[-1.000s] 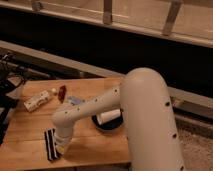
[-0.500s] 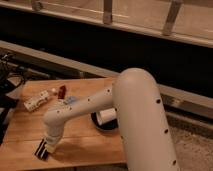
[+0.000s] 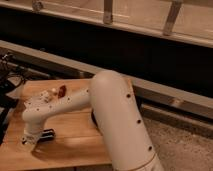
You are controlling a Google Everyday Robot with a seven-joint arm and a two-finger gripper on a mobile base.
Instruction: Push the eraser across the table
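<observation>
The eraser (image 3: 46,134), a small flat black block, lies near the front left of the wooden table (image 3: 75,145). My gripper (image 3: 29,141) is low over the table at its left edge, right beside the eraser's left end and seemingly touching it. My white arm (image 3: 65,105) reaches across the tabletop from the right and covers its right part.
A white box-like item (image 3: 47,94) and a small red object (image 3: 62,90) lie at the table's back left. A sliver of a dark round dish (image 3: 93,118) shows behind my arm. Dark cables (image 3: 7,80) hang off the table's left side. A black wall runs behind.
My arm has swung further left and forward. The eraser is still near the front left edge.
</observation>
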